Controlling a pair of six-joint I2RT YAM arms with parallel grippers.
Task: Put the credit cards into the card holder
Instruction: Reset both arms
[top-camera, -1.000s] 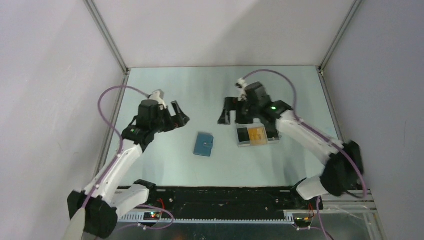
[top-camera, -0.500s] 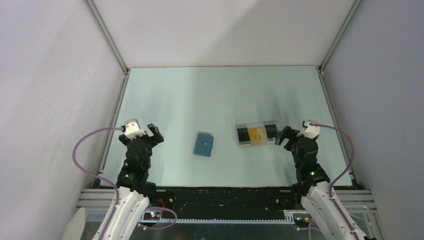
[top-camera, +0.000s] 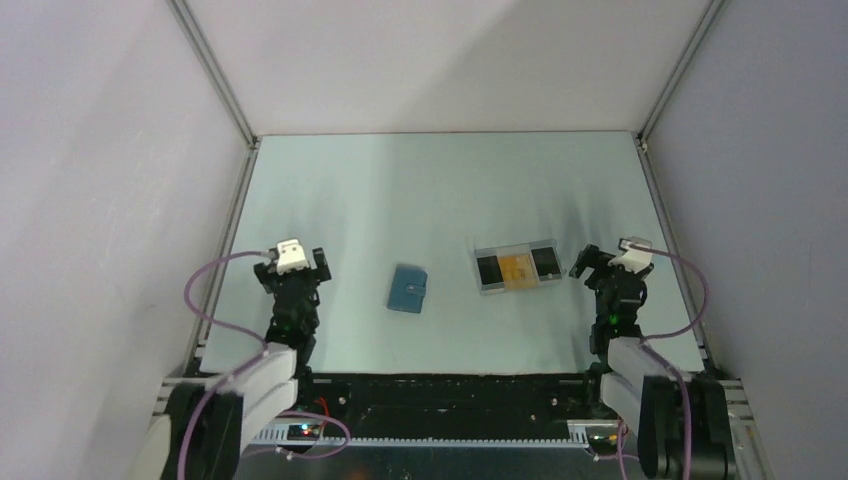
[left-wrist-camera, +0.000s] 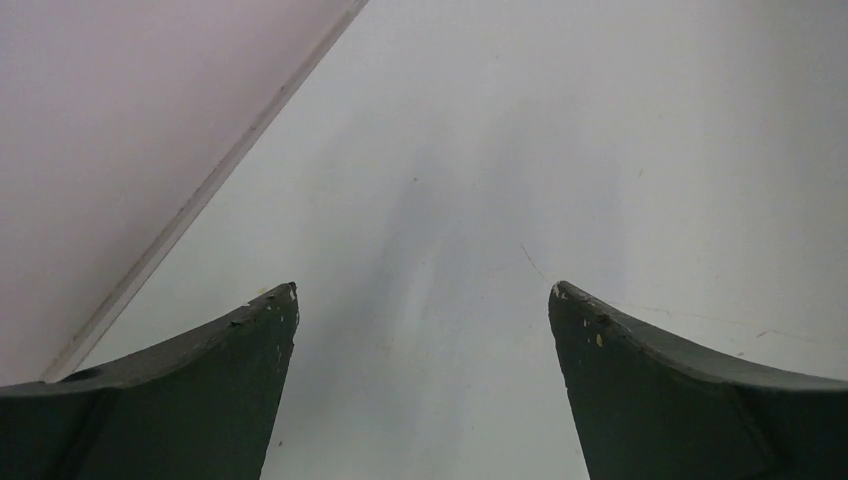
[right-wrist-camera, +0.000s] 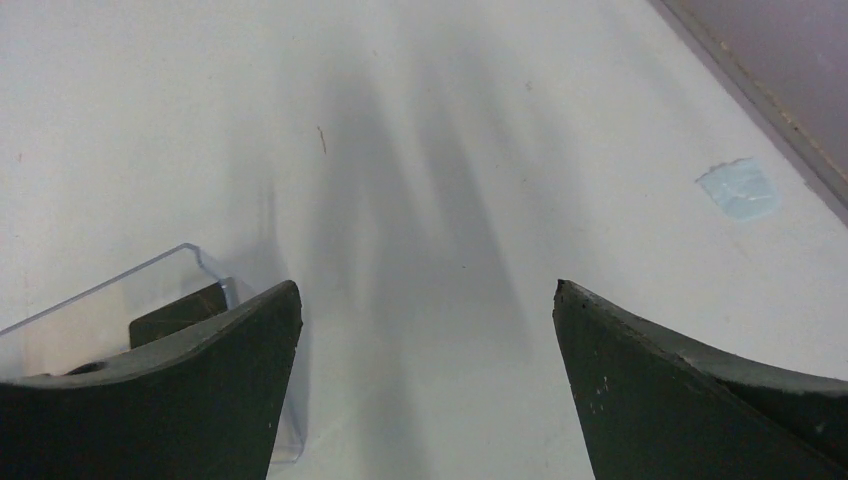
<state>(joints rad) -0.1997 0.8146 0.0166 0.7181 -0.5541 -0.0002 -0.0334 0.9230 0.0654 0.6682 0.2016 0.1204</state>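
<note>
The card holder (top-camera: 407, 289), a small blue folded wallet, lies shut on the table between the two arms. Right of it, the credit cards sit in a clear tray (top-camera: 517, 283): a black one (top-camera: 487, 270), an orange one (top-camera: 516, 268) and another black one (top-camera: 545, 261). My left gripper (top-camera: 291, 264) is drawn back near the table's front left, open and empty (left-wrist-camera: 424, 290). My right gripper (top-camera: 612, 264) is open and empty (right-wrist-camera: 427, 288) just right of the tray. The right wrist view catches the tray's corner (right-wrist-camera: 190, 262) and a black card (right-wrist-camera: 180, 312).
Grey enclosure walls with metal rails (top-camera: 222, 250) border the table on the left, right and back. The left wall's base rail (left-wrist-camera: 200, 195) runs close beside my left gripper. A small patch of tape (right-wrist-camera: 740, 188) is stuck to the table near the right wall.
Both arms have pulled back from the middle of the table to its near edge and folded low. The holder has not moved, but the tray and cards have shifted slightly right.
</note>
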